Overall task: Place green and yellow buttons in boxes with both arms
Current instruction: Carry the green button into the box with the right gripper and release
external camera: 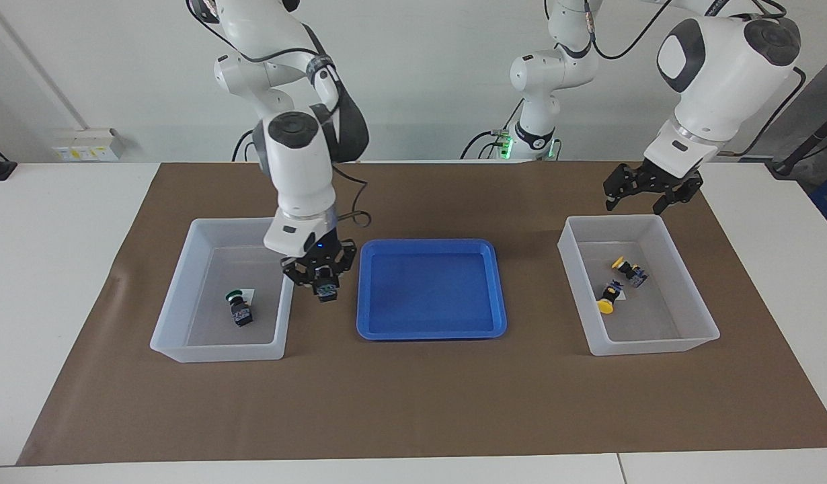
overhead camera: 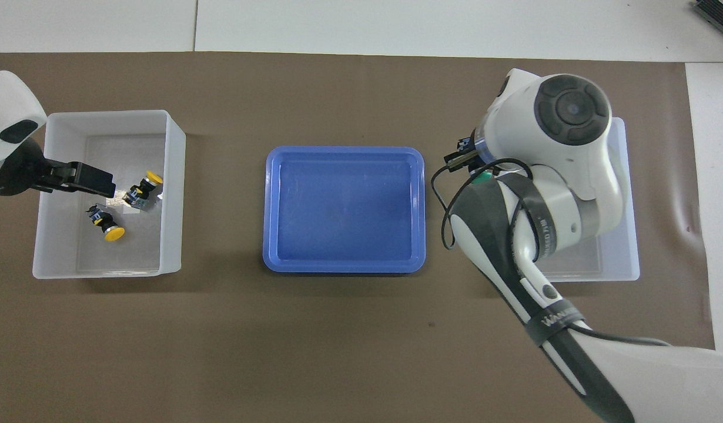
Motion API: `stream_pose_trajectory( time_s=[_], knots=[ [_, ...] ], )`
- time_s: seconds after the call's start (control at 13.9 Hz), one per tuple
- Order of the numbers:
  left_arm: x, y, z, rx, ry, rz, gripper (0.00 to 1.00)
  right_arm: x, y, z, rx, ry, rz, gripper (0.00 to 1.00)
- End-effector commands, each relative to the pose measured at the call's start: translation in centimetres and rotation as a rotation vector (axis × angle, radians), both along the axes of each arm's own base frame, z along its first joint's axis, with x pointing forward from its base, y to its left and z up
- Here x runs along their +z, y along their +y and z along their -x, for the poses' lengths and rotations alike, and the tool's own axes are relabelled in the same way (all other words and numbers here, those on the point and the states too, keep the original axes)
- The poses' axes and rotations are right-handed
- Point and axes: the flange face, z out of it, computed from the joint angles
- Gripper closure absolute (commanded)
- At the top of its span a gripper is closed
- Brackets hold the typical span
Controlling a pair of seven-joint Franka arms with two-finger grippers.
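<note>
Right gripper (external camera: 318, 274): clenched on a green button (external camera: 325, 290), which is carried in the air above the gap between the blue tray (external camera: 497, 296) and the box at the right arm's end (external camera: 185, 265).
Left gripper (external camera: 645, 190): spread and empty, raised over the box at the left arm's end (external camera: 699, 306).
Buttons placed: two yellow buttons (external camera: 607, 299) are seen lying in the left arm's box; one green button (external camera: 239, 308) lies in the right arm's box beside its white label.
Progress: three of four are judged done; only the held one is left.
Risk, wall strike: the tall box wall nearest the tray could be clipped by the hanging button if it is carried across too low.
Risk, early drop: if released above the wall, the button would likely fall onto the brown mat (external camera: 413, 403).
Risk, landing: the lying green button could be knocked.
Open room: the box floor toward the robots' edge is bare.
</note>
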Motion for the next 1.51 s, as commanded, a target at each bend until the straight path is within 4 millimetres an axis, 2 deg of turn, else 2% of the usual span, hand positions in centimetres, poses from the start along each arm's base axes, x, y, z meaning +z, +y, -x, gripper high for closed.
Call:
stream_pose_trajectory(
  time_s=[0.0, 0.07, 0.29, 0.5, 0.58, 0.65, 0.72, 0.94, 1.15, 1.44],
  knots=[
    [1.0, -1.5, 1.1, 0.048, 0.003, -0.002, 0.0, -1.6, -6.0, 0.1, 0.058, 0.056, 0.021, 1.0],
    [1.0, -2.5, 1.3, 0.057, 0.004, -0.002, 0.0, -2.1, -8.1, 0.4, 0.075, 0.064, 0.025, 1.0],
    [1.4, -2.8, 1.5, 0.055, -0.002, -0.003, 0.0, -5.3, -11.6, 2.8, 0.078, 0.087, 0.024, 1.0],
    [1.4, -2.8, 1.4, 0.057, -0.014, -0.001, 0.0, -8.7, -12.8, 5.2, 0.05, 0.103, 0.01, 1.0],
    [1.4, -2.4, 1.3, 0.058, -0.017, -0.001, 0.0, -9.0, -12.9, 5.4, 0.043, 0.109, 0.002, 0.93],
    [1.3, -2.0, 1.3, 0.063, -0.022, -0.001, 0.0, -9.0, -12.9, 5.5, 0.04, 0.111, -0.001, 0.61],
    [1.4, -1.6, 1.2, 0.067, -0.029, 0.0, 0.0, -9.0, -13.0, 5.5, 0.037, 0.111, -0.001, 0.01],
    [1.9, -0.6, 0.8, 0.08, -0.042, 0.003, 0.0, -8.0, -13.7, 4.8, 0.019, 0.089, -0.002, 0.0],
    [2.7, 2.0, 0.4, 0.077, -0.046, 0.001, 0.0, -4.6, -13.0, 3.6, -0.024, 0.037, -0.011, 0.0],
    [4.4, 2.1, 0.0, 0.066, -0.011, -0.021, 0.0, 1.6, -12.7, 4.1, -0.239, -0.033, -0.048, 0.0]
  ],
)
